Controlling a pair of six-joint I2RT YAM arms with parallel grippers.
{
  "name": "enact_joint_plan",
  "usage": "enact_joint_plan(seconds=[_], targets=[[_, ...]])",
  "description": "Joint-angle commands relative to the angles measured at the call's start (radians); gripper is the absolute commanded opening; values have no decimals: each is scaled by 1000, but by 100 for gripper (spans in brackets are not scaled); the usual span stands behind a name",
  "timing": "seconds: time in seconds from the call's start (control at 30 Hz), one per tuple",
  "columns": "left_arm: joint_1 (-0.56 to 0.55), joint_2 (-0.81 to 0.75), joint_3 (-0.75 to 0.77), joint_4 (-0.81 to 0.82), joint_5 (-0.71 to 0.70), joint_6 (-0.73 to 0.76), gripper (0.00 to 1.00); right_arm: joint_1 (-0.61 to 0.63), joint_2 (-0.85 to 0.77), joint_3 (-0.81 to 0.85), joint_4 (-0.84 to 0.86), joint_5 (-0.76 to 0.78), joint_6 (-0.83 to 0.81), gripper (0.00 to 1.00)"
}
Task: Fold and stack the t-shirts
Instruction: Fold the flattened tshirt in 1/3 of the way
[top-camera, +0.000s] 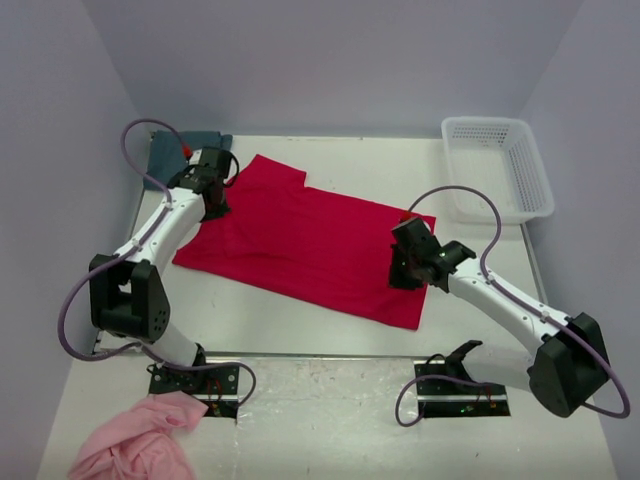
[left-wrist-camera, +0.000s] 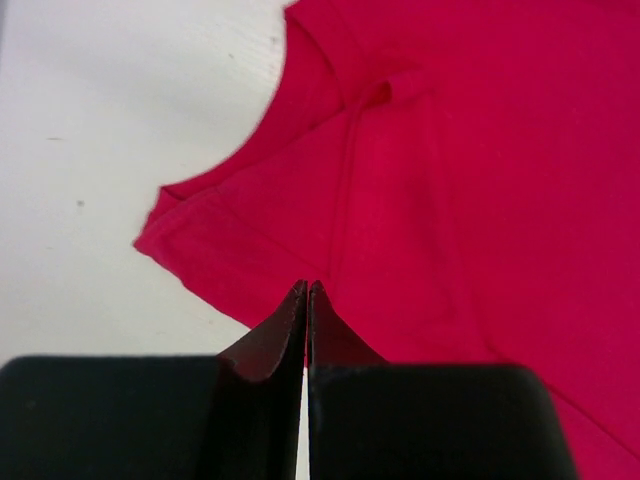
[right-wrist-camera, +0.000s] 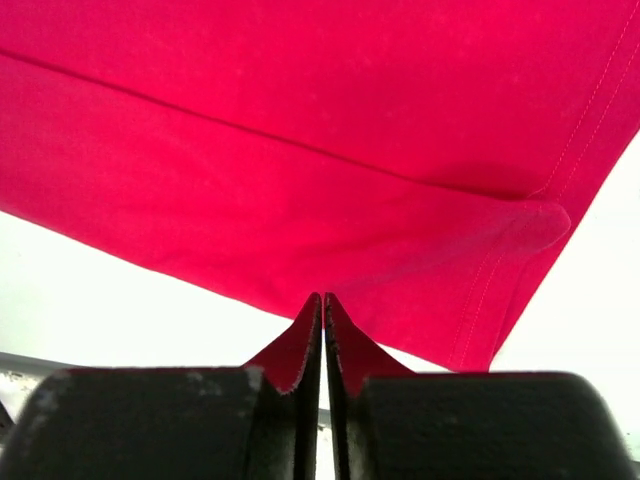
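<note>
Starting leftmost: the teal t-shirt (top-camera: 208, 140) is lying just beyond the left gripper (left-wrist-camera: 306, 290), whose closed, empty jaws are hovering above the red t-shirt (top-camera: 300, 240) near a sleeve; its opposite hem is beneath the closed, empty right gripper (right-wrist-camera: 322, 300).

- I see bright, even overhead light; only soft shadows on the table (top-camera: 330, 335).
- Red t-shirt (top-camera: 300, 240) looks oversaturated.
- Wrist views soft; left gripper (left-wrist-camera: 307, 295) and right gripper (right-wrist-camera: 322, 305) blur darkly near the lens.
</note>
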Motion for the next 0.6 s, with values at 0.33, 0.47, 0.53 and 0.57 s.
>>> enact_joint_plan(seconds=[0.33, 0.47, 0.53, 0.57], targets=[[3, -31, -259, 163, 453, 3, 24, 12, -7, 55, 7, 26, -20, 41], [3, -45, -288, 159, 430, 0, 25, 12, -2, 87, 4, 30, -42, 49], [11, -34, -290, 154, 414, 4, 25, 10, -2, 92, 2, 25, -43, 49], [14, -29, -289, 151, 402, 9, 25, 10, -6, 89, 13, 21, -45, 49]])
